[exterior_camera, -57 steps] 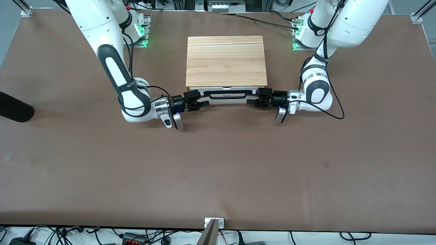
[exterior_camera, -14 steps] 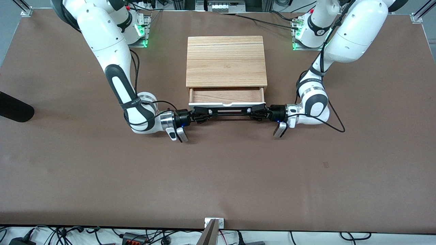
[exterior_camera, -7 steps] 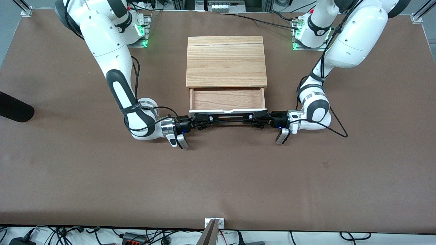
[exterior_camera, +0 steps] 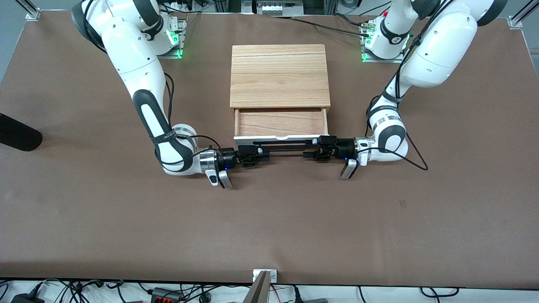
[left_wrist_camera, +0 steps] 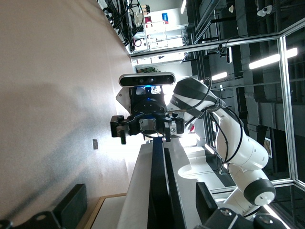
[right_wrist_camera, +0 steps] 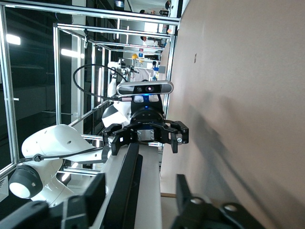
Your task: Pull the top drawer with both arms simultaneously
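The top drawer [exterior_camera: 281, 122] stands pulled out of the wooden cabinet [exterior_camera: 280, 75], its reddish-brown inside showing and its white front panel nearest the front camera. Its long black bar handle [exterior_camera: 283, 146] runs along that panel. My left gripper [exterior_camera: 316, 151] is open at the handle's end toward the left arm, fingers spread either side of the bar [left_wrist_camera: 159, 191]. My right gripper [exterior_camera: 253, 156] is open at the other end, fingers apart around the bar [right_wrist_camera: 126, 186]. Each wrist view shows the other arm's gripper at the handle's other end.
A black object [exterior_camera: 17, 132] lies at the table's edge toward the right arm's end. Both arms' bases [exterior_camera: 381, 40] stand beside the cabinet. Cables [exterior_camera: 168, 292] and a metal bracket [exterior_camera: 264, 277] sit along the table's edge nearest the front camera.
The drawer came out of the cabinet toward the front camera with both grippers on the handle. In the last half second both grippers opened and let go of the handle; the drawer stayed put.
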You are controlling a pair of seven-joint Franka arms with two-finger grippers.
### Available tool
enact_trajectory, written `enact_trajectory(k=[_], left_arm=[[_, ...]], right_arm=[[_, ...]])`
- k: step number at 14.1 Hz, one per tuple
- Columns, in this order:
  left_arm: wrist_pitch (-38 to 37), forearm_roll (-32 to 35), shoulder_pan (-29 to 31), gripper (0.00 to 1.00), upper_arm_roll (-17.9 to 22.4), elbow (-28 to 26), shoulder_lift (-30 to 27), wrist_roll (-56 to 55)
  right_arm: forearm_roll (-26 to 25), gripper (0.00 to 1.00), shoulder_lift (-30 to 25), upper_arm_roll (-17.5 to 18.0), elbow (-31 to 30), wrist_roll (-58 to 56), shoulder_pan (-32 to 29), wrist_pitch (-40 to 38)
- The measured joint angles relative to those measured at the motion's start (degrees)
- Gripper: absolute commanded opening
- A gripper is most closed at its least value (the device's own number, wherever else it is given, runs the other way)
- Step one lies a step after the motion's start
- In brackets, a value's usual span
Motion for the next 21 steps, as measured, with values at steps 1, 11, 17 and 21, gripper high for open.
enact_trajectory(k=[1,11,17,21], left_arm=[[0.0,0.0,0.2,1.0,0.0,0.1,0.0,0.0],[-7.6,21.9,9.4,1.0,0.0,11.8,-1.6,-15.9],[-21.2,46.0,16.0,1.0,0.0,25.9,-1.9,-34.2],[-24.0,57.6,16.4,1.0,-0.5,30.8,-2.8,-43.4]], right_arm=[[0.0,1.0,0.0,0.0,0.1,0.0,0.0,0.0],[0.2,1.0,-3.6,-0.3,2.6,8.8,-0.1,0.0],[-15.1,1.0,-15.5,-6.8,3.3,30.8,-0.5,-0.2],[-32.4,1.0,-21.3,-12.1,3.0,42.3,-1.1,-3.2]])
